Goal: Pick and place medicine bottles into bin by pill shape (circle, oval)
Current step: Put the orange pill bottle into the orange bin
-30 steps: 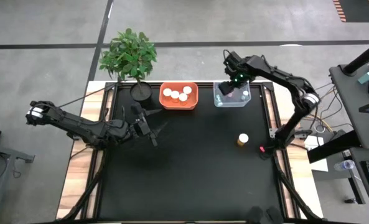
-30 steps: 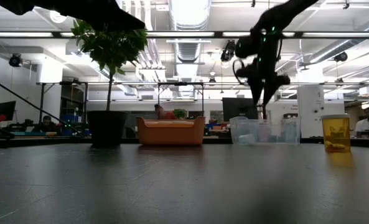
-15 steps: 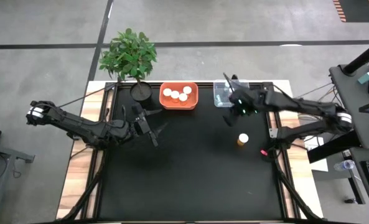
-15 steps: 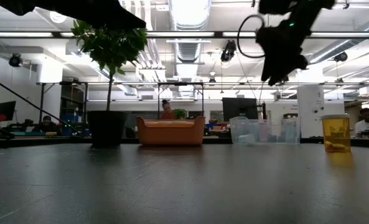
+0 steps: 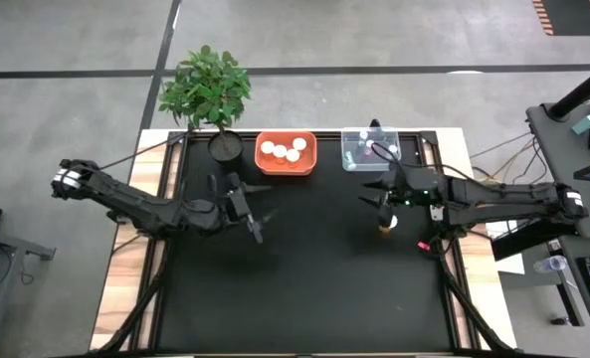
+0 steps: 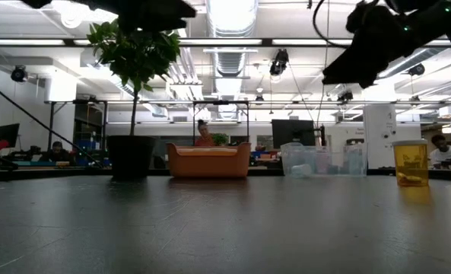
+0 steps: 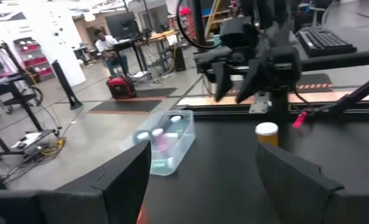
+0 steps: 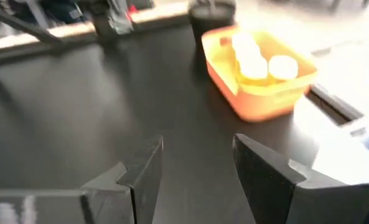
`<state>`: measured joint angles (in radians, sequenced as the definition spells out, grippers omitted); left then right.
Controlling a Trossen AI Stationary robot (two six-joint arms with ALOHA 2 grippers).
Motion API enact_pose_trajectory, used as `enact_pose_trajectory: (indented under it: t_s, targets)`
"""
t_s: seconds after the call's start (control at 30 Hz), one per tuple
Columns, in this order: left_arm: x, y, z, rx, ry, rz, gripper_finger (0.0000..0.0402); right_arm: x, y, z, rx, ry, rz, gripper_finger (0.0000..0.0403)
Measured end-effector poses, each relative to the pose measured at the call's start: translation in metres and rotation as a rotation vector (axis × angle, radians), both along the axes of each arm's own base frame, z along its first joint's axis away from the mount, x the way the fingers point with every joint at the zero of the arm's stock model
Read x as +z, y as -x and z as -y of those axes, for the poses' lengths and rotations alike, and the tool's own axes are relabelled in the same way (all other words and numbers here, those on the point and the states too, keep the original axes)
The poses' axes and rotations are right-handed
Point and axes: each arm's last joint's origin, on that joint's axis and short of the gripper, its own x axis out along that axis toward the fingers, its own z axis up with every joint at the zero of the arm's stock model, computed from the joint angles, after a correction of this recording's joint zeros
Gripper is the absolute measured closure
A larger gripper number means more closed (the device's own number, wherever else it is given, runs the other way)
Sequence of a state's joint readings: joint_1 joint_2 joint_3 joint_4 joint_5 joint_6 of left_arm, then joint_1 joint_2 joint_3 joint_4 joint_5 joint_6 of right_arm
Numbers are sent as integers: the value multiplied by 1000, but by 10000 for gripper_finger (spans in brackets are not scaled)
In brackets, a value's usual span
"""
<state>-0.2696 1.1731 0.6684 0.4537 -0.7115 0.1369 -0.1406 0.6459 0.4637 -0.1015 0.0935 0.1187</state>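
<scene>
Medicine bottle (image 5: 388, 223), amber w/ white cap, stands upright on the black table (image 5: 314, 288), right side, alone on the mat. Right gripper (image 5: 377, 194) hangs just above and beside it, towards the bins; fingers apart w/ nothing between them, not touching the bottle. In the left wrist view the same bottle (image 7: 266, 133) sits below the right gripper (image 7: 229, 78), a gap between the two.

Behind the right gripper, at the table's far edge: clear bin (image 5: 371, 150) w/ a few small bottles inside, white and pink caps. To its left, orange bin (image 5: 286, 154) holding several white-capped bottles (image 5: 283, 151); right wrist view shows that orange bin (image 8: 259, 74) ahead of the parted fingers (image 8: 140, 174).

Left gripper (image 5: 256, 213) is above bare mat at the left-centre, well apart from the bottle, fingers spread wide, empty. Potted plant (image 5: 209, 95) at the far left corner, next to the orange bin.

Low view: bottle (image 6: 410, 163) at the right, people in the room beyond.
</scene>
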Motion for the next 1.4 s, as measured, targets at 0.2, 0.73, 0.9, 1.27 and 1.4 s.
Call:
enact_pose_trajectory:
  t_s: [0.2,0.73,0.9,1.27,1.4]
  targets:
    - [10,-40,18,-25,-3,-11,132,6,10,-5,150,92,149,218]
    - [27,-129,50,-37,24,5,132,43,56,-15,275,188,476,218]
    - [18,-155,61,-41,66,14,132,54,64,-17,285,184,529,218]
    - [14,-209,62,-23,-2,10,132,68,77,-21,386,276,610,218]
    - [12,-228,52,-76,3,-8,132,66,81,-22,384,276,594,218]
